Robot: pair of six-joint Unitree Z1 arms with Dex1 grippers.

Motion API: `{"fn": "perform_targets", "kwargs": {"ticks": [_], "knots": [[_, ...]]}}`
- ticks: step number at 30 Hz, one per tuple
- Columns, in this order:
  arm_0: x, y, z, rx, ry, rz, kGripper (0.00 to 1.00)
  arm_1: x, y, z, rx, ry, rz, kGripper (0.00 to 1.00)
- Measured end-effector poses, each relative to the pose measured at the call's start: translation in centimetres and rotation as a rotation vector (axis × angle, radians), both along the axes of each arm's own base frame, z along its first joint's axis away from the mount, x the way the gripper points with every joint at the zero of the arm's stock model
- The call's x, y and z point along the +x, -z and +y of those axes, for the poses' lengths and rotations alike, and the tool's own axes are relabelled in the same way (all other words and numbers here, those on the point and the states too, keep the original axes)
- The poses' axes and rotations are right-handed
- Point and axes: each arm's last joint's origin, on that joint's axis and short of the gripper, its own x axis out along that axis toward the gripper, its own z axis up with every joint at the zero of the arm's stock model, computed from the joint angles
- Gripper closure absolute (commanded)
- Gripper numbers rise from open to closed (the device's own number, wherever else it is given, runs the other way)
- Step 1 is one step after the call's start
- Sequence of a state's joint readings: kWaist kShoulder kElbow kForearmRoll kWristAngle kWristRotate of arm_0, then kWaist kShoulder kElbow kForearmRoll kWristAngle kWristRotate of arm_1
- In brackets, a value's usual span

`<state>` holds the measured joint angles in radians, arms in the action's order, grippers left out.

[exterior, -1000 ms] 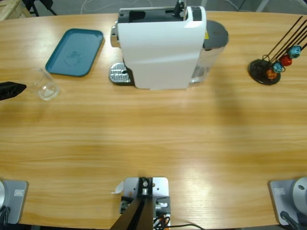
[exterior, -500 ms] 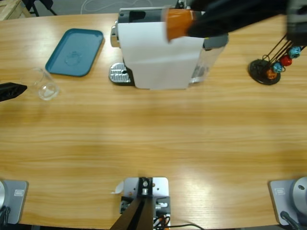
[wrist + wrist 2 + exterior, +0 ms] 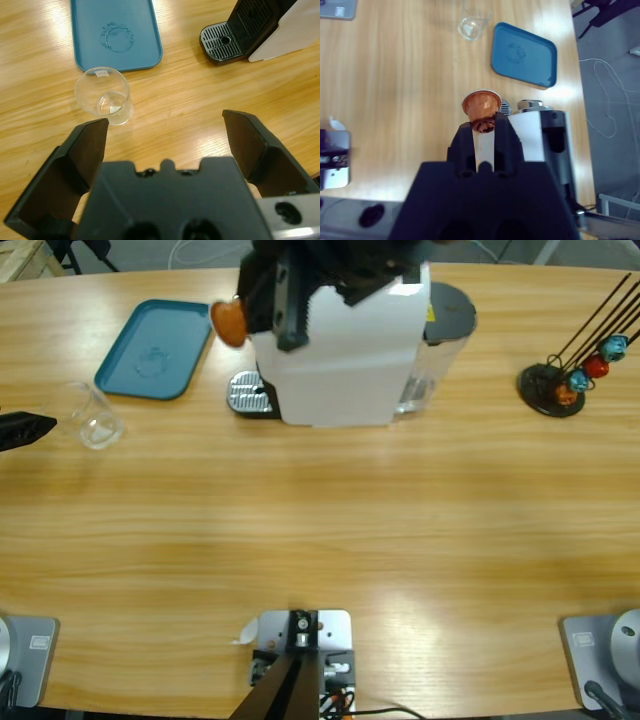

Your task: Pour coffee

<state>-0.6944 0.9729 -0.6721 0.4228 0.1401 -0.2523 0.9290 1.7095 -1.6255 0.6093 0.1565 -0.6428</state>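
- Since half a second ago, the right tool point(image 3: 262, 302), clamped on an orange coffee capsule point(image 3: 229, 322), has swung leftward across the top of the white coffee machine point(image 3: 340, 350); it is now hanging above the machine's left end, with the capsule showing past that edge.
- In the right wrist view, the capsule point(image 3: 481, 106) is sitting pinched between the two black jaws, its foil rim facing away from the tool.
- The left tool point(image 3: 170, 135) is resting low at the bench's point(image 3: 320, 520) left edge, jaws wide apart and holding nothing, pointing at a clear glass cup point(image 3: 104, 101).
- The cup point(image 3: 93, 416) is standing upright on the bench just in front of a blue tray point(image 3: 157, 348); no coffee is visible in it.
- A black capsule stand point(image 3: 560, 380) is sitting near the bench's right end, well apart from the machine.
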Motion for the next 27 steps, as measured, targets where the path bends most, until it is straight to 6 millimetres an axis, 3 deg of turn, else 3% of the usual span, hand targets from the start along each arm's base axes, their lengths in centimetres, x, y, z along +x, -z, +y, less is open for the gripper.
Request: {"fn": "perform_targets", "kwargs": {"ticks": [9, 27], "knots": [[0.0, 0.0, 0.0, 0.0, 0.0, 0.0, 0.013, 4.2, 0.3, -2.3, 0.001, 0.104, -0.028, 1.0], [0.0, 0.0, 0.0, 0.0, 0.0, 0.0, 0.013, 7.2, 1.5, -0.1, 0.019, 0.103, -0.024, 1.0]]}}
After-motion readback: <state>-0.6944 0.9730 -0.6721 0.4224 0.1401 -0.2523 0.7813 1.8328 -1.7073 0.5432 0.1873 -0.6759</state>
